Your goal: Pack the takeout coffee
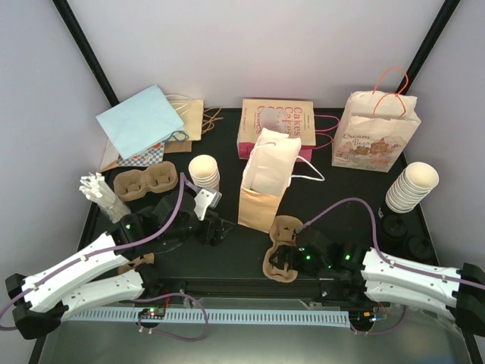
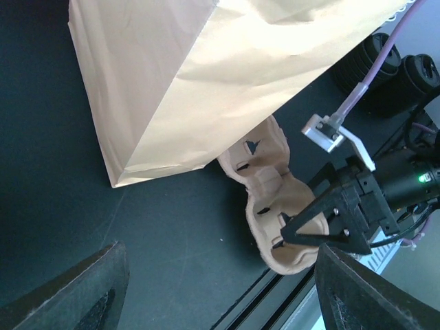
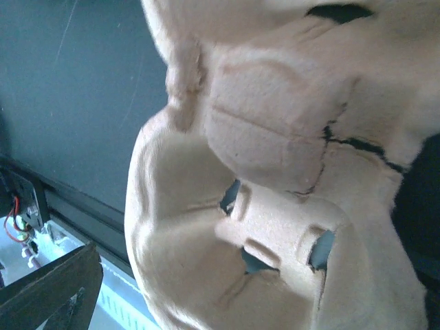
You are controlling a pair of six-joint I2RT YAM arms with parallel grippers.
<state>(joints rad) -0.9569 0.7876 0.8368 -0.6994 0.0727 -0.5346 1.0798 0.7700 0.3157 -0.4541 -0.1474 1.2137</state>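
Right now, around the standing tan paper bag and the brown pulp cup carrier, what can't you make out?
- Inside of the tan paper bag: top view, its folded white top covers it.
- Far end of the brown moulded-pulp cup carrier: left wrist view, under the bag.
- Right gripper's fingers: right wrist view, cut off by the frame's corner.
- Round black plastic lids: left wrist view, cropped by bag and edge.

Of the takeout coffee, round black plastic lids are made out. They are nested in two short ribbed stacks, set upright and side by side on the black tabletop near its right edge. Stacks of cream-white tapered paper cups can be picked out in the top view.
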